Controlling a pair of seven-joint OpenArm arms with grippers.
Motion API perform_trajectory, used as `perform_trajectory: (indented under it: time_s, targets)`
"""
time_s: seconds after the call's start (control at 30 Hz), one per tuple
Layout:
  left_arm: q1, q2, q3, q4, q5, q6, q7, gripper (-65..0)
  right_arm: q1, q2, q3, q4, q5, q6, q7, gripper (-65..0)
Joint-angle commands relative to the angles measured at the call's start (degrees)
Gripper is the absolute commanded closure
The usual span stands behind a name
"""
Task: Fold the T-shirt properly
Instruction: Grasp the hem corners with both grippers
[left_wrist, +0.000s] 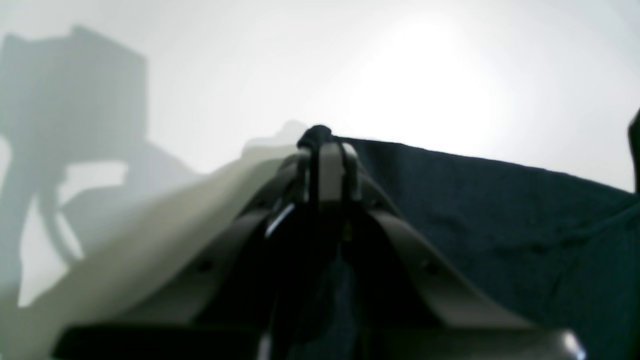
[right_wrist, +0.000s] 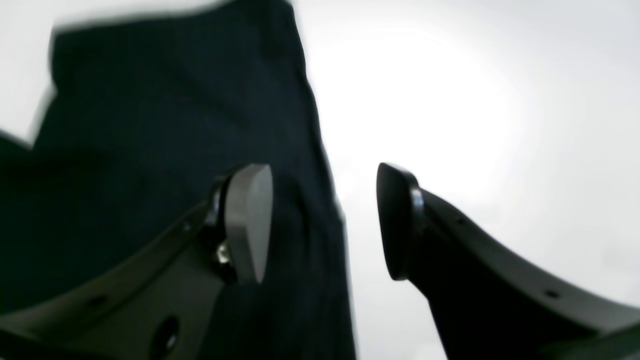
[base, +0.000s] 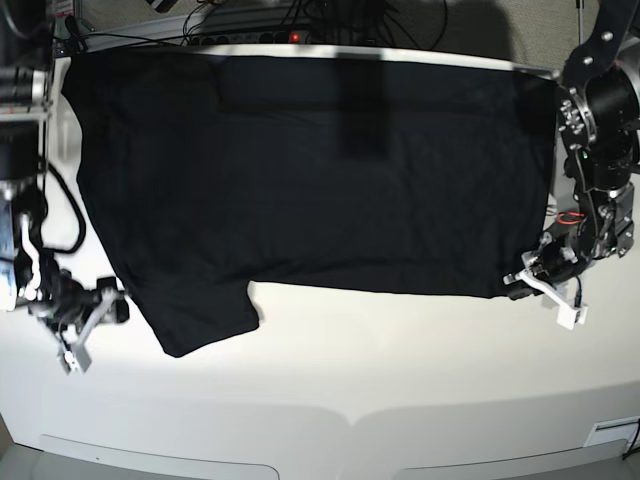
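Note:
The black T-shirt (base: 300, 170) lies spread flat across the white table (base: 380, 370), plain side up, with a sleeve (base: 195, 320) hanging towards the front left. My left gripper (base: 519, 283) is at the shirt's front right corner. In the left wrist view it (left_wrist: 320, 142) is shut on a bunch of black cloth, with the rest of the shirt (left_wrist: 500, 215) lying to its right. My right gripper (base: 105, 310) is beside the sleeve's left edge. In the right wrist view it (right_wrist: 322, 220) is open, one finger over the shirt (right_wrist: 150, 125), the other over bare table.
A power strip and cables (base: 290, 35) run along the table's back edge. Both arm bases stand at the far left (base: 20, 130) and far right (base: 600, 130). The table's front edge (base: 350, 420) curves in at the middle.

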Motion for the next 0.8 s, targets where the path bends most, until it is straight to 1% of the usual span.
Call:
perform_trajectory:
  time_s: [0.0,0.07,0.13,0.27,0.33,0.4,0.47,0.5,0.67,0.73,0.77]
  targets:
    - [-0.9,-0.5,0.1,0.4,1.1,0.3,1.2,0.0,4.7,1.2,-0.8,-1.6,0.7,1.0,0.8,-33.4]
    - [-0.9,-0.6,0.1,0.4,1.0,0.3,1.2,0.0,10.1,1.2,-4.0,-7.1,1.5,2.6,0.2,-33.4]
    - [-0.9,-0.5,0.1,0.4,1.0,0.3,1.2,0.0,14.3,1.0,-7.3,-12.3,1.4,3.5,0.2,-33.4]
    - [-0.9,-0.5,0.1,0.4,1.0,0.3,0.7,0.0,19.8,-0.6,-12.3,-23.3,1.0,4.1,0.3,-33.4]
    - [-0.9,-0.5,0.1,0.4,1.0,0.3,0.1,0.0,21.5,-1.6,-13.5,-28.9,0.8,4.8,2.1,-33.4]
    - [-0.9,-0.5,0.1,0.4,1.0,0.3,-0.4,0.0,22.3,-2.8,-13.7,-33.3,-2.3,5.8,6.0,-33.4]
    - [-0.9,-0.6,0.1,0.4,1.1,0.3,-0.5,0.0,22.5,-3.9,-13.7,-36.2,-6.8,5.8,10.7,-33.4]
    - [-0.9,-0.6,0.1,0.4,1.1,0.3,-0.5,0.0,22.5,-4.5,-13.7,-37.1,-8.4,5.8,12.0,-33.4]
    - [-0.9,-0.5,0.1,0.4,1.0,0.3,-1.5,0.0,21.7,-7.4,-13.7,-38.4,-9.1,5.8,11.2,-33.4]
    - [-0.9,-0.5,0.1,0.4,1.0,0.3,-1.4,0.0,21.4,-8.1,-13.7,-38.4,-9.1,5.7,11.1,-33.4]
    - [-0.9,-0.6,0.1,0.4,1.1,0.3,-1.4,0.0,21.4,-8.2,-13.7,-38.5,-9.2,5.1,11.0,-33.4]
